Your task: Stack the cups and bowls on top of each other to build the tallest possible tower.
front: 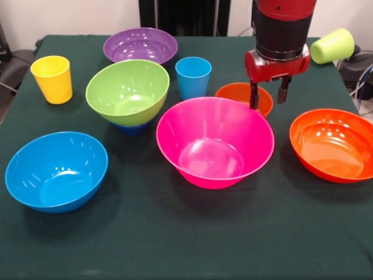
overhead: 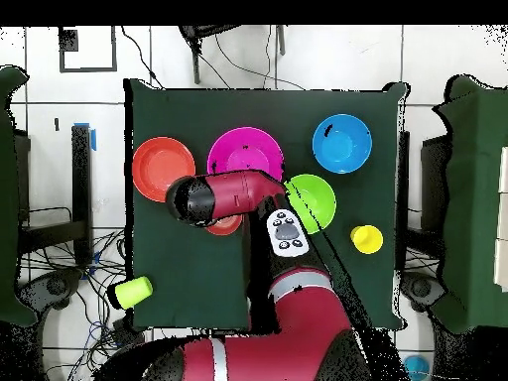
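Note:
My gripper (front: pixel 268 98) hangs open and empty beside the small orange bowl (front: pixel 236 93), at the back right rim of the large pink bowl (front: pixel 214 142). The lime green bowl (front: pixel 128 91) sits on the small dark blue bowl (front: pixel 132 127), which shows only as a rim beneath it. The purple bowl (front: pixel 140 45) is at the back, the large light blue bowl (front: pixel 56 170) front left, the orange-red bowl (front: pixel 333 144) at the right. The yellow cup (front: pixel 52 79) and light blue cup (front: pixel 193 77) stand upright. The lime green cup (front: pixel 333 45) lies on its side at the back right.
The green cloth table (front: pixel 186 239) has its front edge near the bottom of the front view. In the overhead view the arm (overhead: pixel 228 196) covers the small orange bowl and the purple bowl. Cables and chairs surround the table.

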